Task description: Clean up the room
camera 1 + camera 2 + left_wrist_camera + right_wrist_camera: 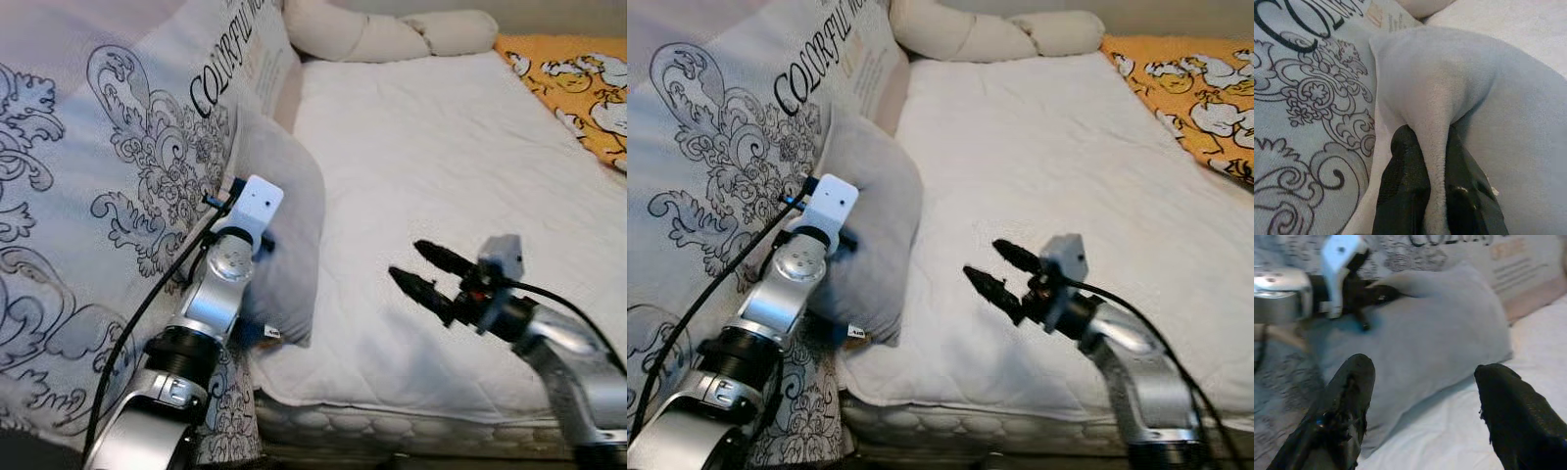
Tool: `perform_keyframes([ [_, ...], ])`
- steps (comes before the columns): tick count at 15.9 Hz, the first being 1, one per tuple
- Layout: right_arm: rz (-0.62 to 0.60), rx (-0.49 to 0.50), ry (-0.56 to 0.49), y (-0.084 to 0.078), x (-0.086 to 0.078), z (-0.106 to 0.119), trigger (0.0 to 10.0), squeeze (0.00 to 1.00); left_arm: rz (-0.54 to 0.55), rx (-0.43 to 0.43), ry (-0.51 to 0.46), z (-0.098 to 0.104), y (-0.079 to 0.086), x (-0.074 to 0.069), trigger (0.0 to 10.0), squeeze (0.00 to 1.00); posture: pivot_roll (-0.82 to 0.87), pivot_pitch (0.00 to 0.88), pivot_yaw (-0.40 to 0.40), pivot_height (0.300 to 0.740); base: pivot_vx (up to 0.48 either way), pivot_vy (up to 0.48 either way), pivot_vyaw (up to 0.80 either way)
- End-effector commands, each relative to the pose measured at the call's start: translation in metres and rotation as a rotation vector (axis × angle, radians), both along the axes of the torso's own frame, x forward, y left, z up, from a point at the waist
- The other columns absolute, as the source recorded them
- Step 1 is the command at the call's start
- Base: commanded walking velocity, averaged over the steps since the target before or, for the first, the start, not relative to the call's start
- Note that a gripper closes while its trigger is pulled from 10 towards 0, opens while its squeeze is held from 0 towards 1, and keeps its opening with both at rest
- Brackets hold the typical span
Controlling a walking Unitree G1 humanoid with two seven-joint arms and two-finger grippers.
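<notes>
The grey pillow [284, 225] stood on edge at the left side of the bed [460, 196], leaning against the big patterned cushion [118, 166] behind it, and my left pincer [1437, 196] was pinching a fold of its cover between the two black fingers [1403, 191]. In the left wrist view the fabric ran up from between the fingers as a tight ridge, so I judged the hold to be on cloth alone, not on the filling. My right pincer [423, 271] hovered over the white mattress, just to the right of the pillow and apart from it, its fingers spread wide and pointed at the pillow's lower face. To do this step well, I reckoned the left should keep its squeeze steady and lift slowly, since a thin pinch of cover could slip out under the pillow's weight. I thought the right should come in low and close on the bottom corner nearest it, so the load was shared before anything was carried. Beyond the pincers, a long cream bolster [392, 34] lay across the head of the bed and an orange printed blanket [578, 83] covered the far right corner; either spot looked like a fair place to set the pillow flat, though I could not tell which was meant.
</notes>
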State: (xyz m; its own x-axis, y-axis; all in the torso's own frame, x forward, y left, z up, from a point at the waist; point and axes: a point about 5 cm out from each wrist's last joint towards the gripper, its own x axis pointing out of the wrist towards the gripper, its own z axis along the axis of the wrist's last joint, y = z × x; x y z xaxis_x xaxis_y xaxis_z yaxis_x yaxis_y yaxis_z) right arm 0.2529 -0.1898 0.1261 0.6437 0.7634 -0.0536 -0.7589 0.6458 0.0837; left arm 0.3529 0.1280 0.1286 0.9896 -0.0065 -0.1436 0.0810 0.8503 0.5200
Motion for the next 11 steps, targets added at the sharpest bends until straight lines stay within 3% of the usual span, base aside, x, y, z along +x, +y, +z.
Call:
perform_keyframes([
  [1, 0.066, 0.002, 0.007, 0.001, -0.005, 0.003, 10.0, 0.00, 0.049, -0.068, 0.039, -0.006, 0.009, -0.003, 10.0, 0.04, -0.10, 0.000, 0.072, 0.740, 0.000, 0.000, 0.00],
  [2, 0.098, -0.001, 0.012, 0.000, -0.007, 0.003, 10.0, 0.00, 0.040, -0.107, 0.040, -0.005, 0.008, -0.004, 10.0, 0.84, -0.10, 0.000, 0.075, 0.740, 0.000, 0.000, 0.00],
  [3, 0.133, -0.009, 0.021, -0.001, -0.011, 0.004, 10.0, 0.00, 0.037, -0.106, 0.039, -0.004, 0.009, -0.004, 10.0, 1.00, -0.10, 0.000, 0.077, 0.740, 0.000, 0.000, 0.00],
  [5, 0.186, -0.017, 0.041, -0.004, -0.017, 0.006, 10.0, 0.00, 0.020, -0.116, 0.034, -0.001, 0.009, -0.004, 10.0, 1.00, -0.10, 0.000, 0.079, 0.740, 0.000, 0.000, 0.00],
  [8, 0.154, -0.022, 0.043, -0.011, -0.016, 0.007, 10.0, 0.00, -0.081, -0.186, 0.002, 0.017, 0.011, -0.003, 10.0, 1.00, -0.09, 0.000, 0.077, 0.740, 0.000, 0.000, 0.00],
  [10, 0.134, -0.001, 0.065, -0.011, -0.018, 0.008, 10.0, 0.00, -0.235, -0.285, -0.065, 0.037, 0.003, -0.007, 10.0, 1.00, -0.08, 0.000, 0.066, 0.740, 0.000, 0.000, 0.00],
  [11, 0.104, 0.051, 0.088, -0.010, -0.021, 0.009, 10.0, 0.00, -0.328, -0.382, -0.088, 0.049, -0.003, -0.015, 10.0, 1.00, -0.08, 0.000, 0.062, 0.740, 0.000, 0.000, 0.00],
])
